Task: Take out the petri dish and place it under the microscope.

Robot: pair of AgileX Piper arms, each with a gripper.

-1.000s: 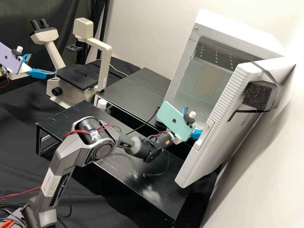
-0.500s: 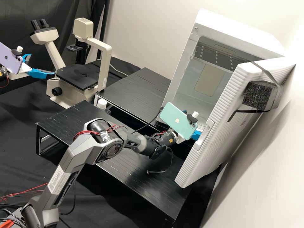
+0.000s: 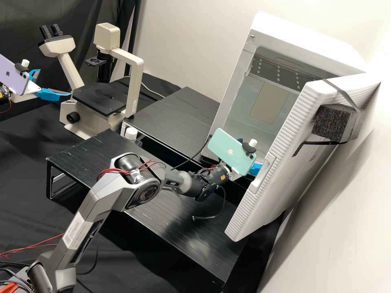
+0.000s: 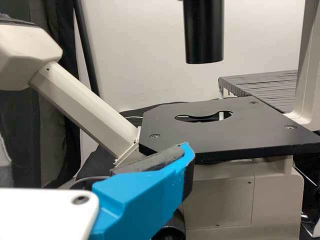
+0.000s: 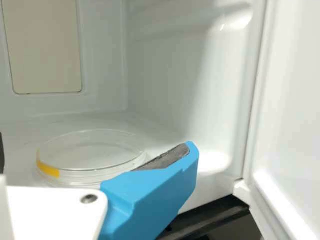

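Dish, clear and round with a yellow mark on its edge, lies flat on the floor inside the white cabinet. The right gripper is spread wide inside the cabinet's doorway, around or just before the dish; whether either finger touches it, I cannot tell. The cabinet door hangs open. Well apart from the cabinet, past the low black stand, is the microscope, its flat stage without a dish. Farther from the cabinet than that stage, the left gripper is also wide and holds nothing.

The step in hand seems to be the grasp, with the carrying all to come. Next, the right gripper probably needs to centre on the dish's sides, close softly below the lid's rim and bring it level out of the cabinet, clear of the door. A high or hard pinch could lift the lid alone.
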